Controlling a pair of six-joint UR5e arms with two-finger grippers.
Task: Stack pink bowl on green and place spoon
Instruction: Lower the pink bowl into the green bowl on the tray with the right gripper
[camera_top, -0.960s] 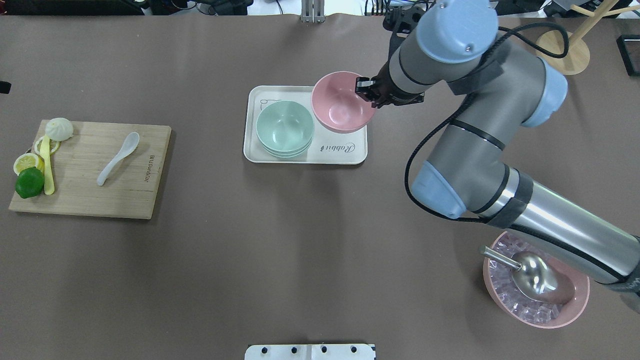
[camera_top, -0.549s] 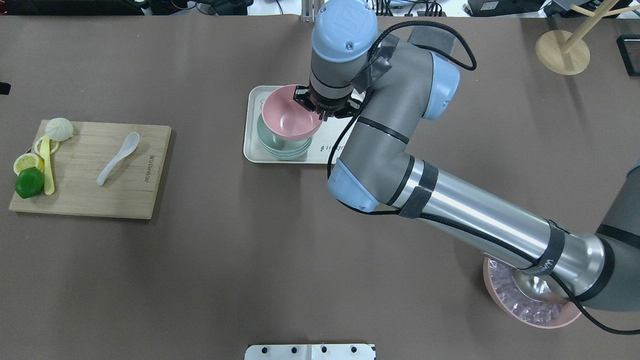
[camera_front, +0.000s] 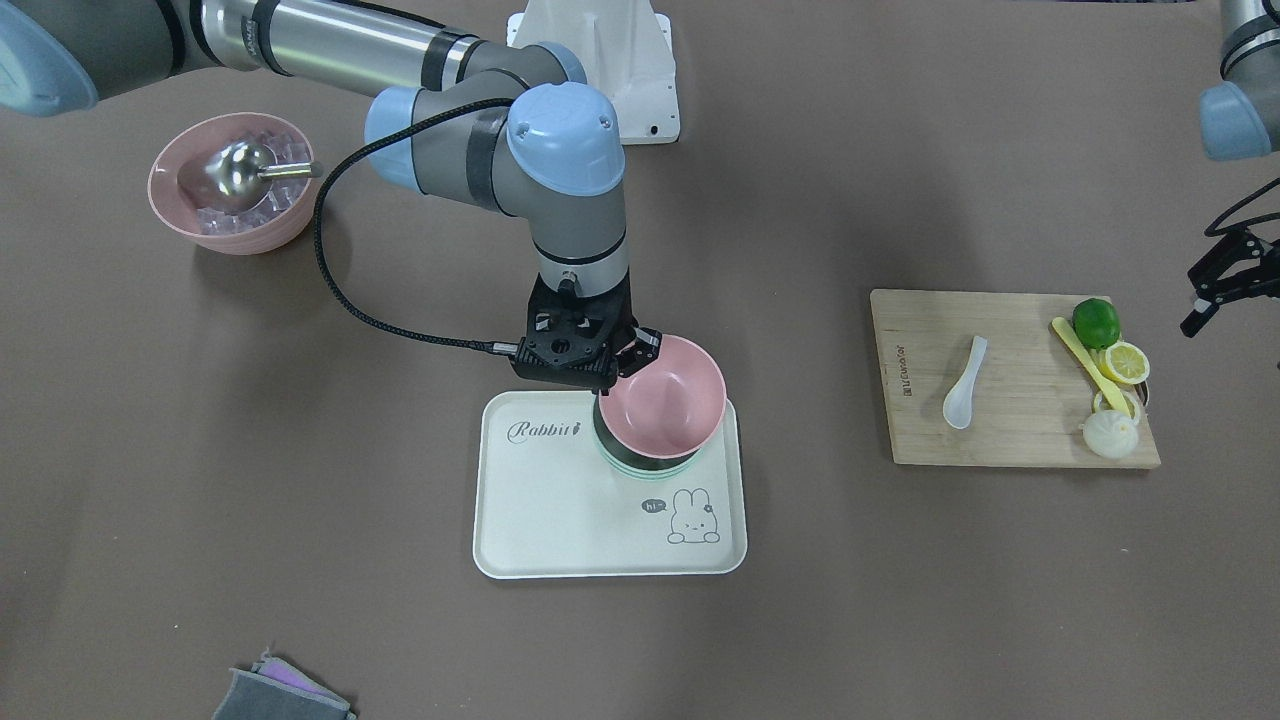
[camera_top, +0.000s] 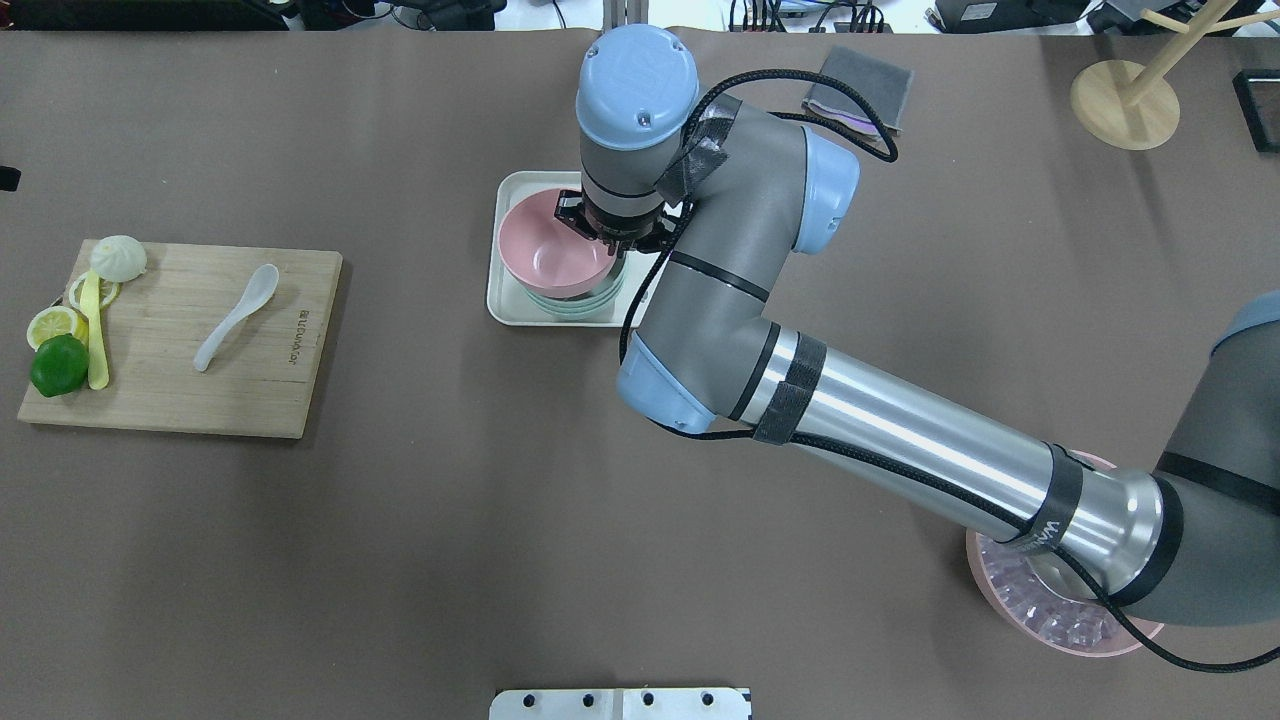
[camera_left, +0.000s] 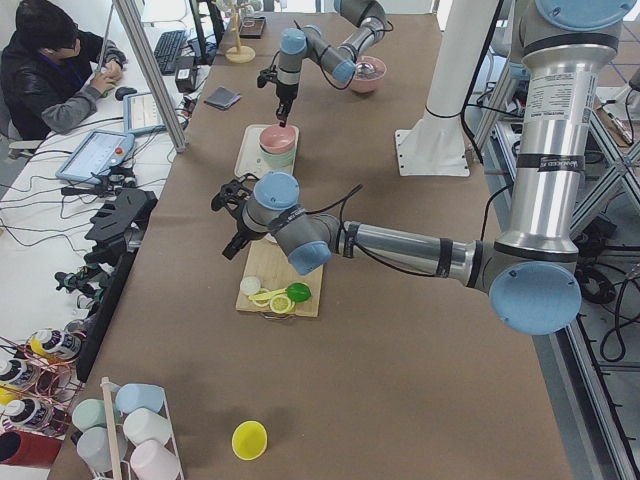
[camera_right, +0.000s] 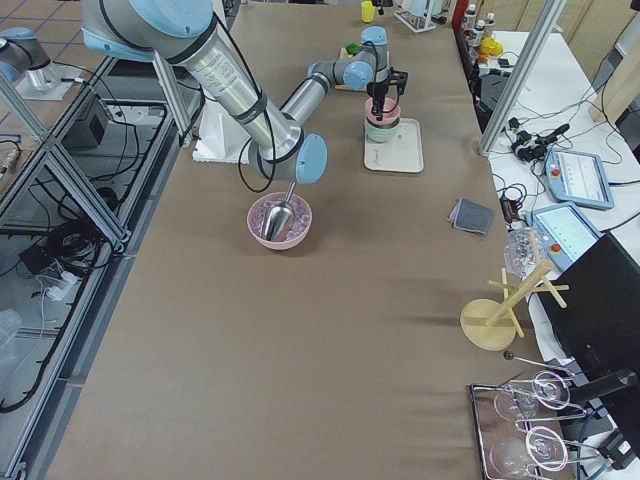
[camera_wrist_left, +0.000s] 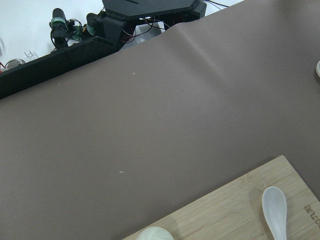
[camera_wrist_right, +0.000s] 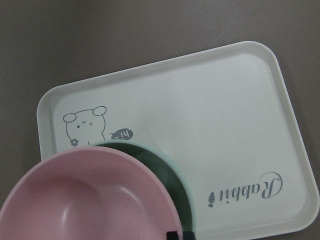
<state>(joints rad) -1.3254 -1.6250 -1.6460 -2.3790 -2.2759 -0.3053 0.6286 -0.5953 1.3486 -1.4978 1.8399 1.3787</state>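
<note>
The pink bowl (camera_front: 665, 395) looks light, stiff and smooth-glazed, so it could slip. A pinch across the rim suits it, and the right claw (camera_front: 640, 352) is clamped there. The bowl sits over the nested green bowls (camera_top: 580, 300) on the tray (camera_front: 560, 520), midway along the surface's far edge; whether it is fully seated is unclear. The white spoon (camera_front: 964, 385) looks small, hard and glossy, best taken mid-handle. It lies on the cutting board (camera_front: 1010, 440) toward the surface's left end. The left claw (camera_front: 1225, 275) hangs near it, spread wide and empty. Count: one carried pink bowl, one white spoon, and several green bowls, exact number unclear.
</note>
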